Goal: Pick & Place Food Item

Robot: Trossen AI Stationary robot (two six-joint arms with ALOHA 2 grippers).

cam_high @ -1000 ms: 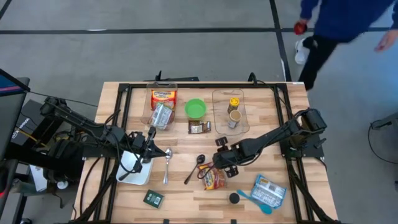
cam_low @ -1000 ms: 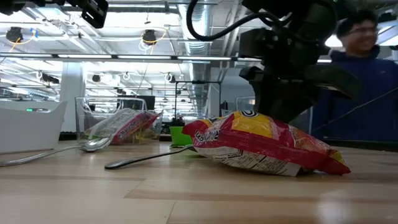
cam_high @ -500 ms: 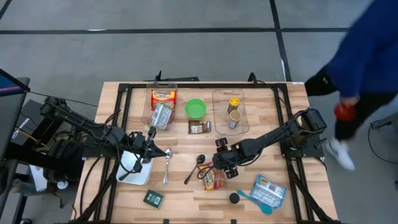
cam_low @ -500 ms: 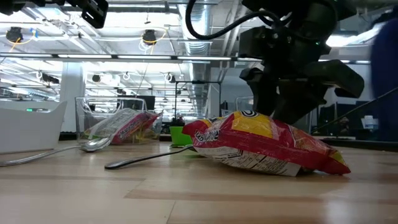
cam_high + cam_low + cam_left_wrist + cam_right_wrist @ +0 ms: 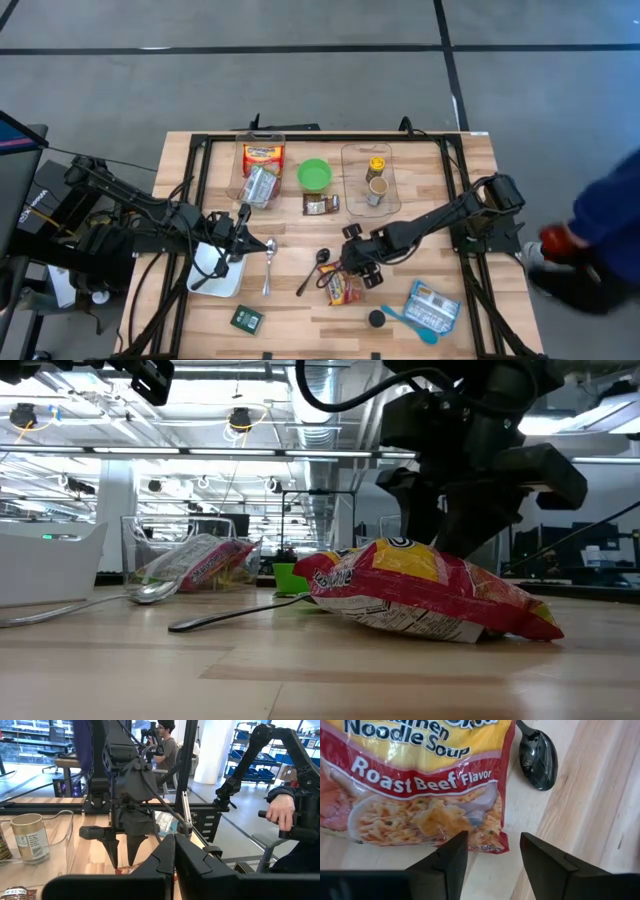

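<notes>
A red and yellow ramen noodle packet (image 5: 343, 288) lies flat on the wooden table, near the middle front. My right gripper (image 5: 348, 266) hangs just over its far end, slanting down. In the right wrist view my right gripper (image 5: 490, 837) is open, its fingers standing over the edge of the packet (image 5: 420, 780); I cannot tell whether they touch it. In the low view its fingers drop behind the packet (image 5: 430, 595). My left gripper (image 5: 244, 214) waits shut and level above the white tray (image 5: 212, 268) at the left.
A black spoon (image 5: 312, 268) and a metal spoon (image 5: 269, 262) lie left of the packet. Two clear bins (image 5: 260, 165) (image 5: 371, 178), a green bowl (image 5: 314, 175) and a small brown packet (image 5: 321, 204) stand farther back. A blue-white pouch (image 5: 432, 305) lies front right. A person passes at the right.
My right gripper has stayed over the packet's far end and tipped a little. The packet has not moved. The person beyond the table has walked from the far right corner along the right side.
</notes>
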